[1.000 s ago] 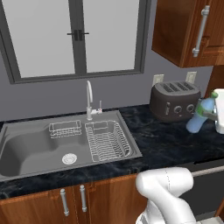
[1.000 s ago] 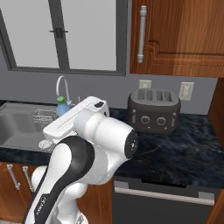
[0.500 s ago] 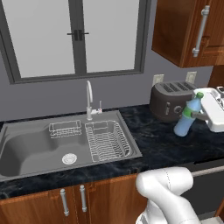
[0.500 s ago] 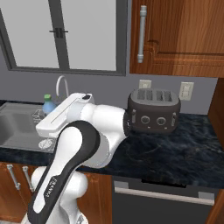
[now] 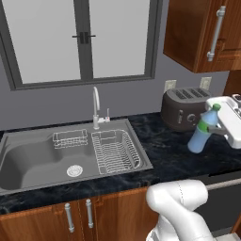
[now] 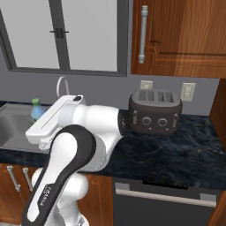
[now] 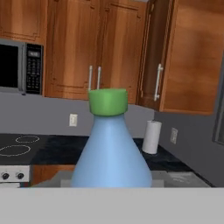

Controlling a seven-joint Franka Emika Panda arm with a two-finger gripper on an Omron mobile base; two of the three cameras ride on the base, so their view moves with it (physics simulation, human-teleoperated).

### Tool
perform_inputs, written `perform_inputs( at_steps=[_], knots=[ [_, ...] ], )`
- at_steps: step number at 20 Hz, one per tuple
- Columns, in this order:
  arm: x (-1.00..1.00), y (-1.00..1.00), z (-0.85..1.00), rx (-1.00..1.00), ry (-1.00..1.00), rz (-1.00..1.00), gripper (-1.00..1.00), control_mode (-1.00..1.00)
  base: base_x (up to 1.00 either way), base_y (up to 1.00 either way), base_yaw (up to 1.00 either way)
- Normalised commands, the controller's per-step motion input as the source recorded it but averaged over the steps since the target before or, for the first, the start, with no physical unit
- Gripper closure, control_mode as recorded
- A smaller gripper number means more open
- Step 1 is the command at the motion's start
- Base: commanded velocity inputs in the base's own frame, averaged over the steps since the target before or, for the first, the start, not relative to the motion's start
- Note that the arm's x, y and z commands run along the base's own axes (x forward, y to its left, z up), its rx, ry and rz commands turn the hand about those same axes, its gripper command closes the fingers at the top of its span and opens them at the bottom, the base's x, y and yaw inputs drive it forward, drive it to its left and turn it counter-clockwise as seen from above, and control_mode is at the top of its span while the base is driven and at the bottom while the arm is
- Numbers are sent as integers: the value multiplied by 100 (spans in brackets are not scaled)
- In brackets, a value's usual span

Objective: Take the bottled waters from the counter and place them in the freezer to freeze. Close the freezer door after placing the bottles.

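- One pale blue bottle (image 5: 202,134) with green cap and green label hangs tilted in the air above the black marbled desk (image 5: 174,157), just in front of the toaster (image 5: 183,107); half a second ago it was in about the same spot in the left base view, and a second ago further right, so it has swung leftward.
- One gripper (image 5: 217,126) at the right edge of the left base view carries the bottle; whether the jaws are clenched on it cannot be told, as their tips are hidden.
- In the right base view, the bottle's cap and shoulder (image 6: 36,110) peek out behind the white arm (image 6: 79,132).
- In the hand view, the bottle (image 7: 111,153) appears as a smooth cone topped by a squat cap.
- One dark rounded four-slot toaster, one steel sink (image 5: 33,160) with two wire racks (image 5: 115,150), and one curved faucet (image 5: 96,106) share the desk.
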Motion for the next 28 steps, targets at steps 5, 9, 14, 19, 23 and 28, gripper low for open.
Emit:
perform_inputs(
  at_steps=[5, 9, 14, 19, 23, 28],
  knots=[
    [-44, 58, 0, -1, -7, 9, 100, -100, 0, 0, 0],
    [-15, 36, 0, 0, -1, 4, 100, -100, 0, 0, 0],
    [0, 13, -1, 0, 0, 0, 100, -100, 0, 0, 0],
    [0, 2, -18, 0, 1, 0, 100, -100, 0, 0, 0],
    [0, 0, -10, 0, 3, 0, 100, -100, 0, 0, 0],
    [0, 0, 0, 0, 0, 0, 100, -100, 0, 0, 0]
  ],
)
